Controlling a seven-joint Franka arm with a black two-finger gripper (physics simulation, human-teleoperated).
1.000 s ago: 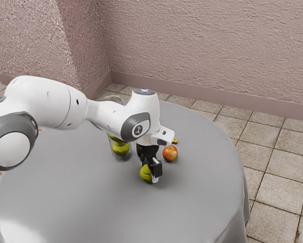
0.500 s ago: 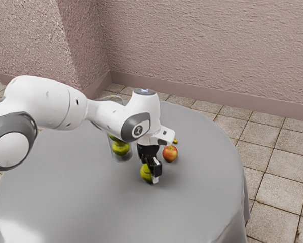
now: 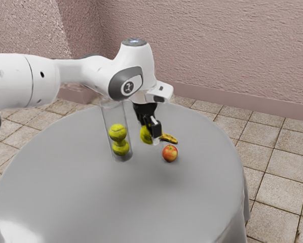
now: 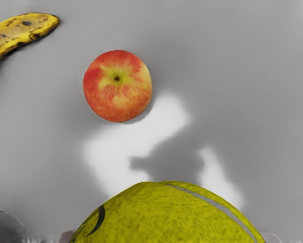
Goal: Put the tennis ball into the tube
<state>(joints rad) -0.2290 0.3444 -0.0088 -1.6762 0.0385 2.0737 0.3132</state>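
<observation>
My end effector (image 3: 149, 133) is clamped on the loose tennis ball (image 3: 145, 135), which hangs above the bench (image 3: 90, 202), between the clear tube (image 3: 115, 114) and the banana (image 3: 169, 138). The tube stands toward the exterior view's left of my load, two balls (image 3: 119, 140) stacked inside.

What worries me is height: I judge my load sits below the tube's mouth, so travelling sideways too soon would ram the wall and tip the tube. I ought to climb first. The bore looks scarcely wider than a ball, so a small misalignment could leave mine perched on the rim, or have my fingers catch it and drag the tube over. A round, fuzzy thing may also roll out if the hold is off-centre; opening early would send it bouncing, perhaps into the apple (image 4: 117, 86).

The bench is round, under a smooth grey cloth hanging over its edge, with a pale glare at the near left. Beyond are rough pinkish walls (image 3: 217, 45), a plain skirting (image 3: 232, 102), and square beige floor tiles (image 3: 273, 190) with dark joints.
</observation>
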